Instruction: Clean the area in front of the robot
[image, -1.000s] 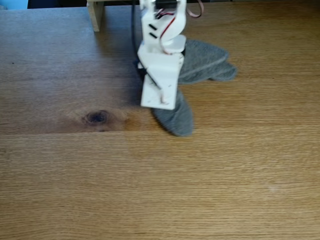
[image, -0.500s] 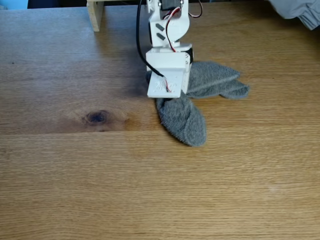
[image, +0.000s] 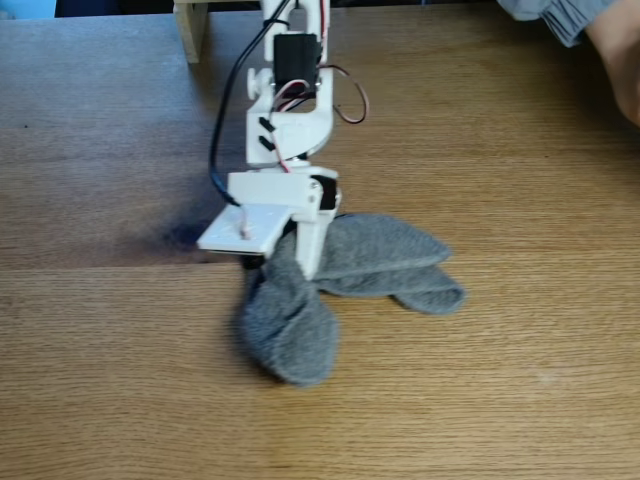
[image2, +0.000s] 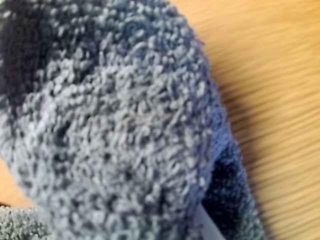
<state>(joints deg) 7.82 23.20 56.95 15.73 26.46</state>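
Note:
In the fixed view the white robot arm (image: 285, 130), with its black servo and red and black wires, reaches down onto the oak tabletop (image: 480, 400). Its gripper (image: 292, 262) is shut on a grey terry cloth (image: 385, 262), and the cloth lies flat on the wood. One lobe of the cloth (image: 290, 325) trails toward the camera and two spread to the right. The gripper's flat white plate covers only the right edge of the dark knot. In the wrist view the cloth (image2: 120, 125) fills most of the frame, with tabletop (image2: 280, 100) at the right and a white finger sliver (image2: 207, 227) at the bottom.
A person's hand (image: 615, 60) and grey sleeve (image: 545, 15) show at the top right corner of the fixed view. A pale wooden block (image: 190, 30) stands at the back left. Bare oak stretches to the left, right and front of the cloth.
The arm has swung toward the camera and leftward, dragging the cloth with it across the wood. The hand has come further into the top right corner.

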